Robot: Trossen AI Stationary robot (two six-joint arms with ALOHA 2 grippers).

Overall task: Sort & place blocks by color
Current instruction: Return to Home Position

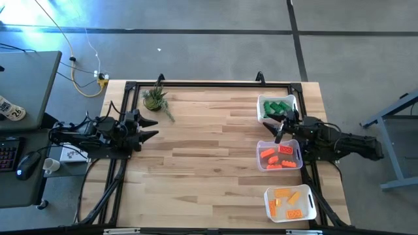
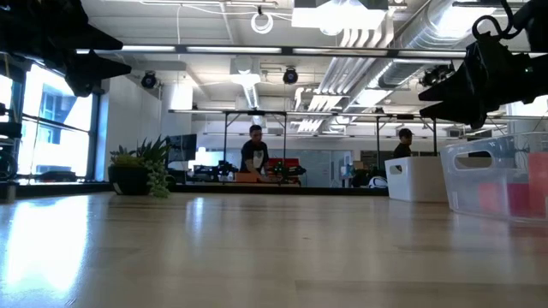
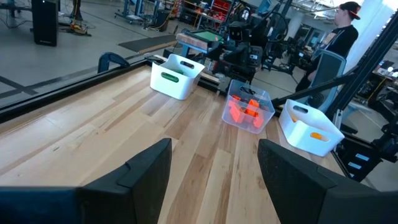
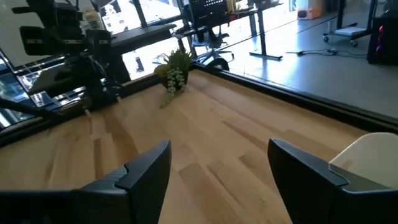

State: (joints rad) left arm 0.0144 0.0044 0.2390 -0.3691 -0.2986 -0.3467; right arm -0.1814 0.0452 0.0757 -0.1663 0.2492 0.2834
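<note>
Three bins stand in a row along the table's right side. The far white bin [image 1: 277, 108] holds green blocks [image 1: 279, 106], the clear middle bin [image 1: 279, 156] holds red-orange blocks [image 1: 278, 156], and the near white bin [image 1: 290, 203] holds yellow-orange blocks [image 1: 289, 201]. My right gripper [image 1: 279, 129] is open and empty, raised between the green bin and the red-orange bin, pointing toward the table's left. My left gripper [image 1: 154, 128] is open and empty at the table's left edge. The left wrist view shows the bins [image 3: 248, 111] across the table.
A small potted plant [image 1: 155, 99] stands near the far left corner. A dark frame rail [image 1: 209, 83] runs along the far edge. Bare wood spans the middle of the table [image 1: 209, 156]. People [image 2: 255, 154] stand in the room behind.
</note>
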